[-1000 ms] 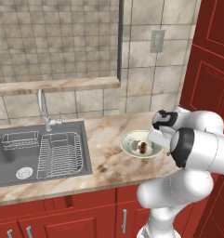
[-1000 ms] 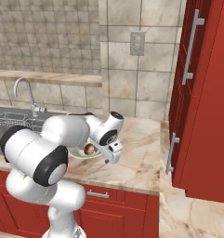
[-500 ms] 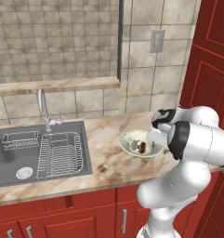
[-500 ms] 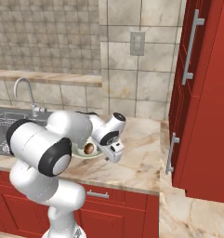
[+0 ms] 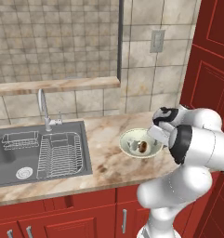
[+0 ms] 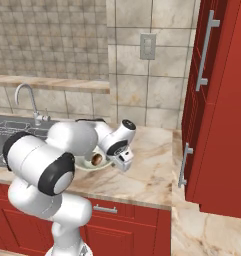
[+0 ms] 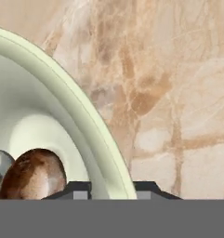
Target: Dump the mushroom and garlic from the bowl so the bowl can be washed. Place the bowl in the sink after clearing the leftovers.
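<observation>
Wide shallow glossy bowl, pale cream with a green tint (image 5: 130, 139), sitting on the beige marble table (image 5: 104, 132) right of the dark grey metal sink (image 5: 11, 160), well apart from it. Small brown mushroom with a tan patch (image 5: 142, 147) lying inside.

Grey-beige tiled wall (image 5: 62, 37) behind, curved chrome tap (image 5: 41, 104), silver wire rack (image 5: 60, 155) in the basin. Right base view adds tall red cabinets (image 6: 222, 125) and a wall outlet (image 6: 147, 46).

Hand view up close: tool (image 7: 112, 190) straddling the bowl rim, one tip inside, one outside. Can't tell if actually pinching it.
</observation>
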